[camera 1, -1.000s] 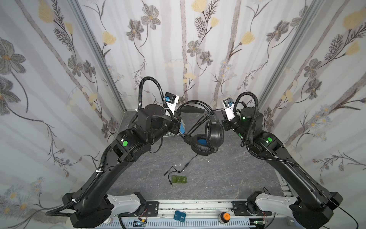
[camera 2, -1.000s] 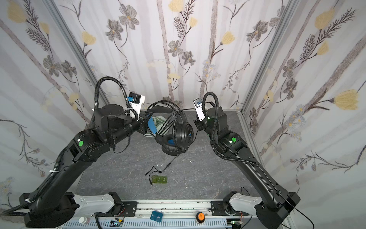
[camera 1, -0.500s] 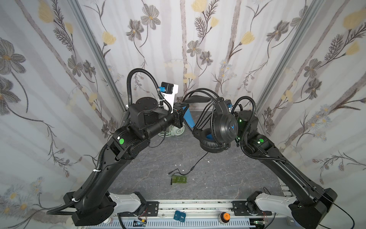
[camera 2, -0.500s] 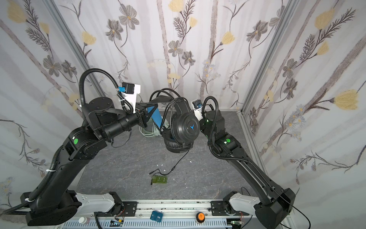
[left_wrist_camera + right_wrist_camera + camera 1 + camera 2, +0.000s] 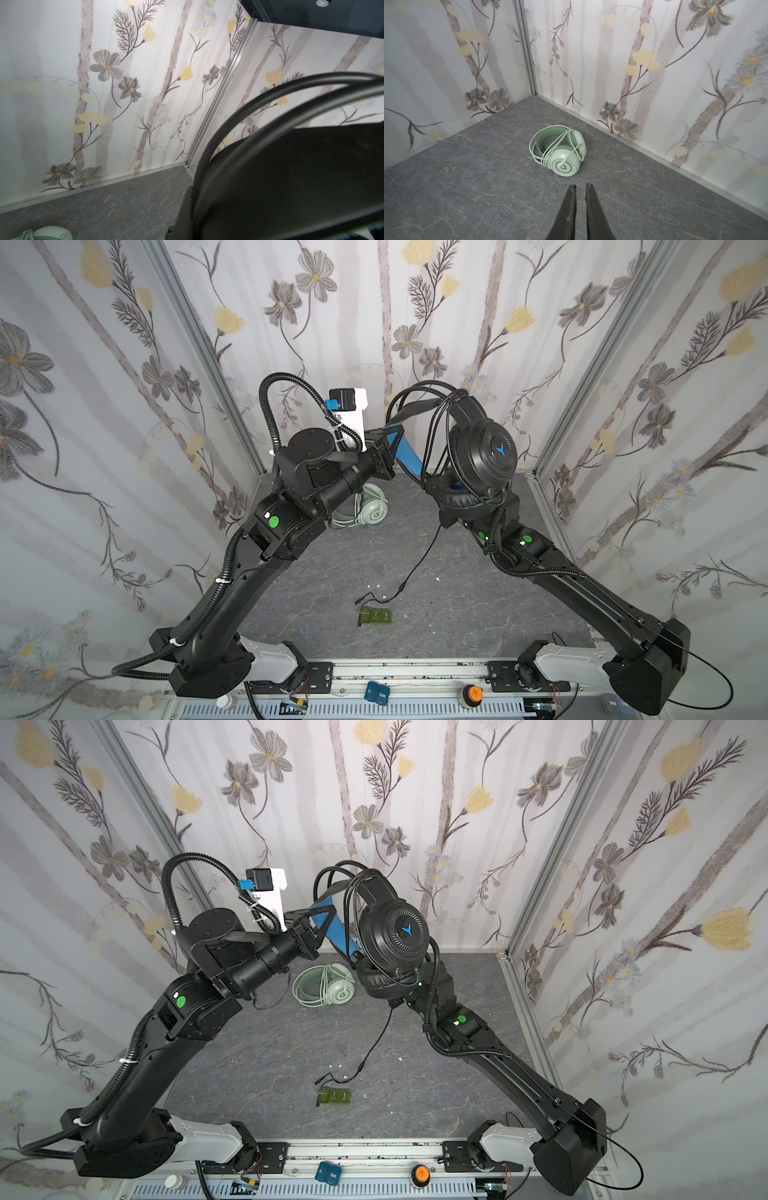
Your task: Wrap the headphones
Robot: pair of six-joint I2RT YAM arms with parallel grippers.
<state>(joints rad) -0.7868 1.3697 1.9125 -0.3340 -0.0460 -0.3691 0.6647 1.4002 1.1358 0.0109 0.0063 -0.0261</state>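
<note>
Left tool [image 5: 397, 437] clenched on the blue-lined headband of the black headphones [image 5: 484, 456], which are held aloft above the bench [image 5: 457, 614]. Their black cable [image 5: 419, 560] trails down to the bench, ending near the green blocks [image 5: 376, 617]. Right tool [image 5: 580, 187] all but closed, gripping nothing. Mint headphones [image 5: 560, 151] lie at the far side of the bench, white cable [image 5: 543, 161] looped round them
</note>
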